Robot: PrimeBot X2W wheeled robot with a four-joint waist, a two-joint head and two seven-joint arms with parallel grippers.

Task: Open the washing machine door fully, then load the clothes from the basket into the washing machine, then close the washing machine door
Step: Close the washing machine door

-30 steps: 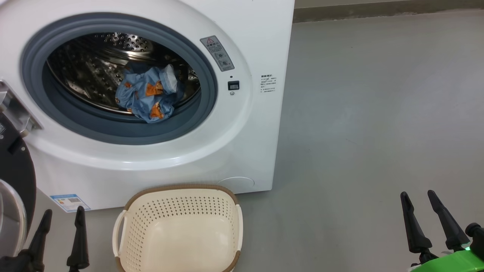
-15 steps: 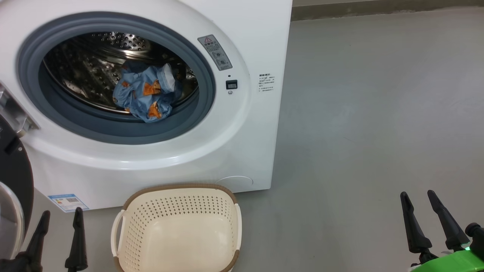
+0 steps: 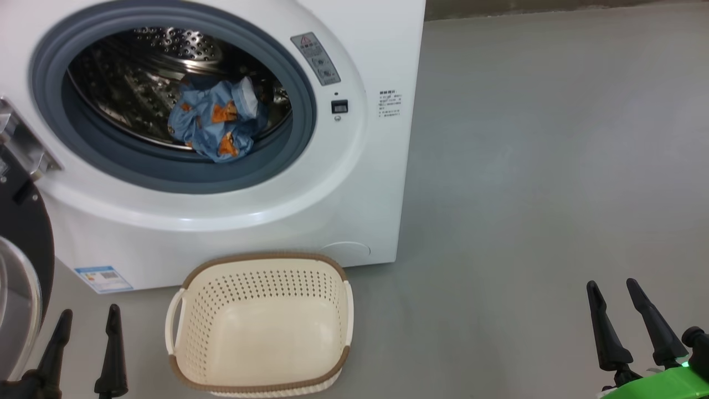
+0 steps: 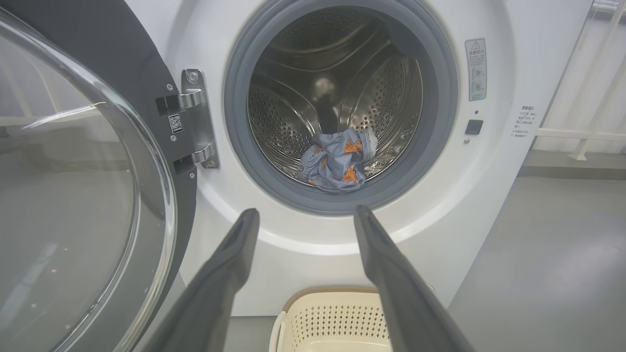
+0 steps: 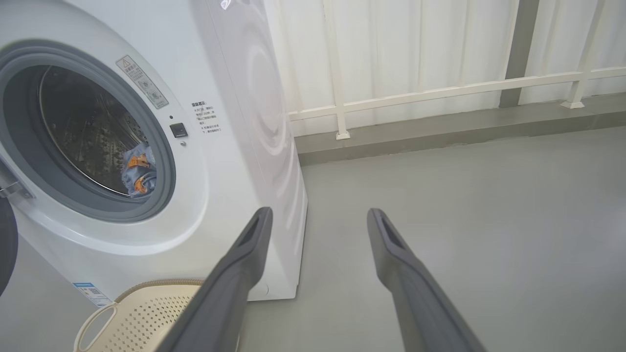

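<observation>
Low at the left edge of the head view, left gripper (image 3: 90, 310) hangs with jaws spread wide, holding nothing, pointed up toward the washing machine (image 3: 354, 183). Right gripper (image 3: 612, 284) low at the far right, likewise spread and holding nothing, over grey floor (image 3: 526, 194), well apart from the machine. Basket (image 3: 260, 259) stands on the floor between the two, much nearer the left gripper, just to its right and close against the machine's front; cream bottom in full sight. Washing machine door (image 3: 27, 233) swung open on a metal hinge (image 3: 22, 149) at the machine's left, standing just beside the left gripper. Clothes (image 3: 216, 124), a light blue bundle with orange figures, lie inside the steel drum (image 3: 138, 83), low and right in the opening, just behind the grey seal (image 3: 166, 172), ahead of the left gripper and well apart from both. Left wrist view: bundle shows beyond the gripper, centred between its jaws.
</observation>
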